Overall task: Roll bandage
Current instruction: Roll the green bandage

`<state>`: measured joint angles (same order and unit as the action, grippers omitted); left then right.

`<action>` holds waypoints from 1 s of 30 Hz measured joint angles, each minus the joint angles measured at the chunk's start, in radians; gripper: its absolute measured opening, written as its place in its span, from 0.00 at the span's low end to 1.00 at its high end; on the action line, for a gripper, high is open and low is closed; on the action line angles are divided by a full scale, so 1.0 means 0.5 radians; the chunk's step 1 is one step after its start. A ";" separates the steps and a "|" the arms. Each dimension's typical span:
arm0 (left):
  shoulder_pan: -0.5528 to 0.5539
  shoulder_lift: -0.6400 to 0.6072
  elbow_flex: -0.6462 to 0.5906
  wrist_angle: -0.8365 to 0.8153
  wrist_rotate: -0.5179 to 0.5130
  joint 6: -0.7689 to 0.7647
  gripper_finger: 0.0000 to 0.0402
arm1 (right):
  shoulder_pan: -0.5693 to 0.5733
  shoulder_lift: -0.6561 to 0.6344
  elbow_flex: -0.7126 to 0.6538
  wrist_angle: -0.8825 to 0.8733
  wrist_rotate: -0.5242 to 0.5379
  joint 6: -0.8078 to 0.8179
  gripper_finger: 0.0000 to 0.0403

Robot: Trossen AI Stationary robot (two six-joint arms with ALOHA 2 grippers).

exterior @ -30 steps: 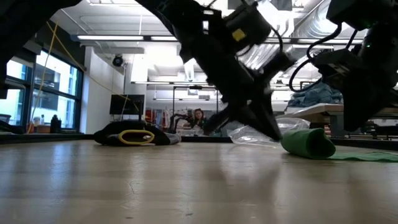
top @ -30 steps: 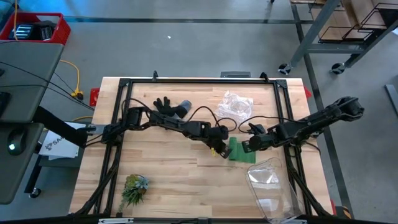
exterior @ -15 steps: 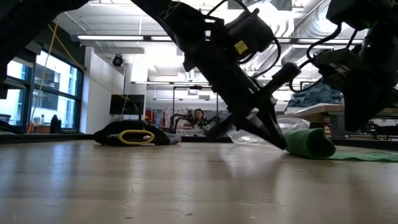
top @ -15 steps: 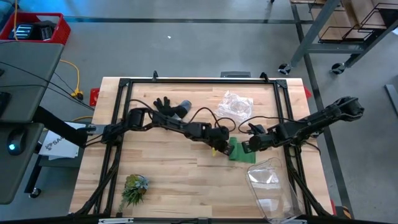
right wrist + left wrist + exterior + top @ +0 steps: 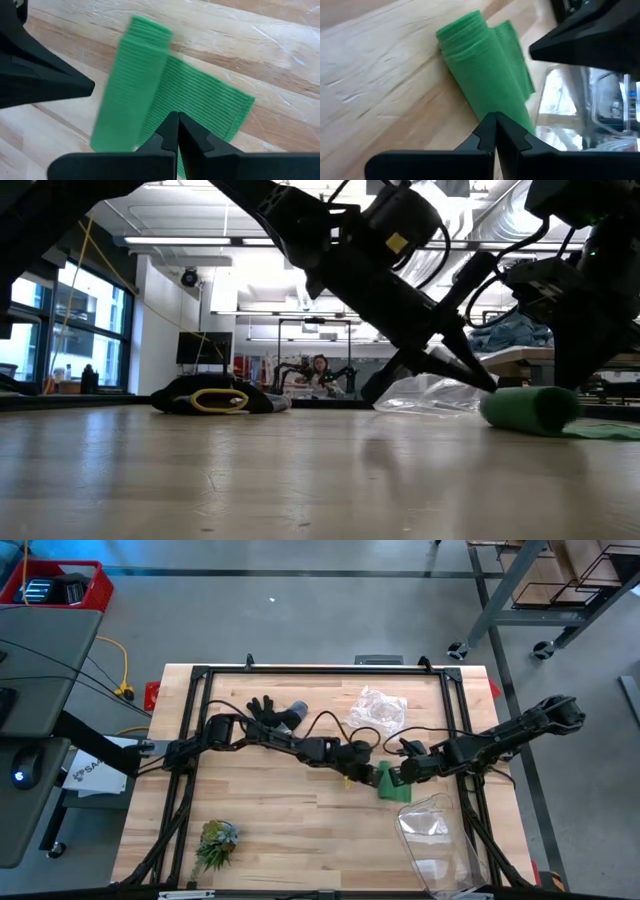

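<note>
Behind, a bright workshop — bandage on wooden table.

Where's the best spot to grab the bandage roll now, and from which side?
Probably the bandage across the middle of its rolled part, from above. It lies flat on the table, its loose tail spread toward the right end effector.

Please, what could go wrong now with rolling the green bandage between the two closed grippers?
1. The left gripper, shut, only pushes the bandage roll with its tip and does not clamp it, so the roll might slip aside or loosen.
2. The flat tail beside the right gripper, also shut, is short and could wind on crooked.
3. The clear plastic bag lies near; the roll may run into it.
</note>
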<state>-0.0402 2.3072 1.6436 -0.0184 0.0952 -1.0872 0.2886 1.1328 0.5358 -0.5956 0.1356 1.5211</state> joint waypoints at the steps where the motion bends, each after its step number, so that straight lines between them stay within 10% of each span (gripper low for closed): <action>1: -0.004 0.000 0.000 0.018 0.000 -0.001 0.00 | 0.000 0.000 0.000 0.003 0.000 0.000 0.00; 18: 0.182 -0.219 -0.001 0.056 0.217 0.606 0.00 | 0.039 -0.295 0.000 -0.462 -0.034 0.081 0.00; 30: 0.440 -0.547 -0.017 -0.583 0.064 1.322 0.00 | 0.100 -0.055 0.000 -0.179 -0.024 0.105 0.00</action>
<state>0.1799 2.0337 1.6351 -0.3099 0.1273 -0.4264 0.3388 1.1053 0.5358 -0.6849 0.1235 1.5736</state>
